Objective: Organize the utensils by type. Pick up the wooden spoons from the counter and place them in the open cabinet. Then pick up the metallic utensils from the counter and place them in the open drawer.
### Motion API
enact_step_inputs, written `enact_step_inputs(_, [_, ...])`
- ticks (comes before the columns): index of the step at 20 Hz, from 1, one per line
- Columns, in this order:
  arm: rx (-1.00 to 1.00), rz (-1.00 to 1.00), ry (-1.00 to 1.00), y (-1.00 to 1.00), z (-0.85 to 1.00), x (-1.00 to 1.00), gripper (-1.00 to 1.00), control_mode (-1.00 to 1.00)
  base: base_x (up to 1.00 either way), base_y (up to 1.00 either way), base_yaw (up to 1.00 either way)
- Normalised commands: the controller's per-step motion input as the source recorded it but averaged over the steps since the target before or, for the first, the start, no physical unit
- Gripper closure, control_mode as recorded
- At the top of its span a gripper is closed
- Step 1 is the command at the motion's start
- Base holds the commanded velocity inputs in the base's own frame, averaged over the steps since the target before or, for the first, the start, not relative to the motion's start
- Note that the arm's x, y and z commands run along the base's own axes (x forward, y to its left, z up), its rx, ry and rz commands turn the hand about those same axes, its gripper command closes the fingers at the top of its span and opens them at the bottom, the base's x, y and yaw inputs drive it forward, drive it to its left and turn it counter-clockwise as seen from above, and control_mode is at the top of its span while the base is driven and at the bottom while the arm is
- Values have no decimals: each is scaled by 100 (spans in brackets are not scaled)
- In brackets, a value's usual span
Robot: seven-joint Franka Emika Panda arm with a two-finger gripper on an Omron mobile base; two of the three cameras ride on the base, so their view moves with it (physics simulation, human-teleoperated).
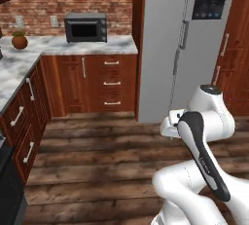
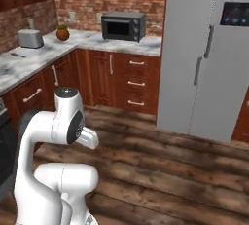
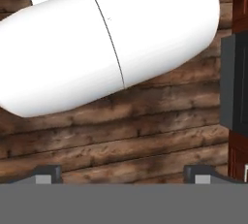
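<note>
Nearest the hand camera are my two dark fingertips (image 3: 48, 173), standing far apart at the bottom of the hand view; my gripper (image 3: 123, 174) is wide open and holds nothing. It points down at the dark plank floor (image 3: 121, 140), with a reddish-brown cabinet edge (image 3: 238, 150) at the right side of that view.

The counter (image 2: 29, 65), white-grey marble over reddish-brown cabinets, lies well away from my gripper, along the wall on my left and round the corner to the back wall. In the right base view a small dark thing (image 2: 18, 55) lies on it just in front of the toaster (image 2: 30, 38); it is too small for me to tell whether it is one of the utensils.

The right base view shows the toaster, while the left base view does not. Both base views show the black microwave (image 1: 85, 28) on the back counter, the round brown pot with a green plant (image 1: 19, 40), and the tall grey refrigerator (image 1: 165, 48) with a dark panel (image 1: 208, 9) on its door. The panel's marks are too blurred to read.
</note>
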Motion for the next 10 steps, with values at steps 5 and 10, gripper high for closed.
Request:
enact_step_inputs(5, [0, 0, 0, 0, 0, 0, -100, 100, 100, 17, 35])
enact_step_inputs(10, [0, 0, 0, 0, 0, 0, -100, 100, 100, 6, 34])
